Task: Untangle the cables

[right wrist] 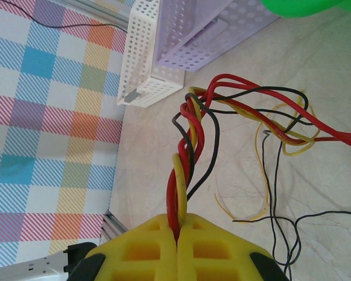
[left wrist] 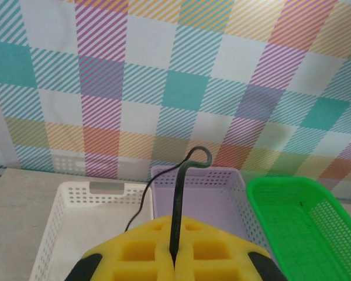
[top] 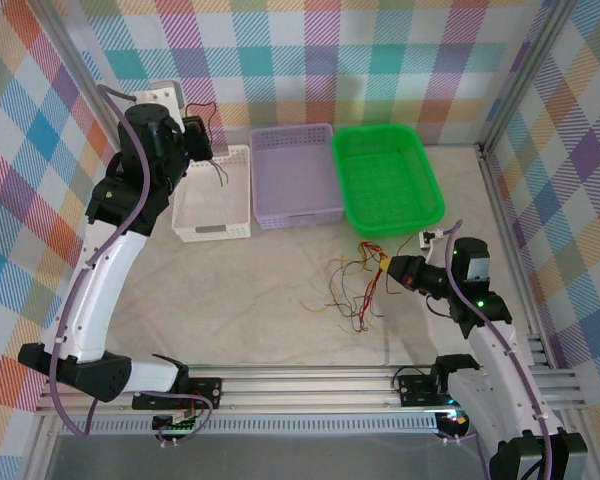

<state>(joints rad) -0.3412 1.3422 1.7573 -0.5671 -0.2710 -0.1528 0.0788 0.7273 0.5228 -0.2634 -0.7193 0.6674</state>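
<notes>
Above the white plastic basket (left wrist: 50, 228), the left gripper (left wrist: 175, 260), jaws shut, dangles one black wire (left wrist: 176, 205), seemingly for sorting; the right gripper (right wrist: 176, 237) clamps the twisted red-yellow-black cables (right wrist: 190, 140) on the counter (right wrist: 339, 70), anchoring them.

Bright even light, soft shadows, all views sharp

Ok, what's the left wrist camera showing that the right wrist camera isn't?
Left wrist, of the two: the left gripper shut on a black cable, above the white basket. Right wrist, of the two: the right gripper shut on a twisted bundle of red, yellow and black cables, its loose ends lying on the table. Both: the white basket, the purple basket, the green basket and the checked wall.
</notes>
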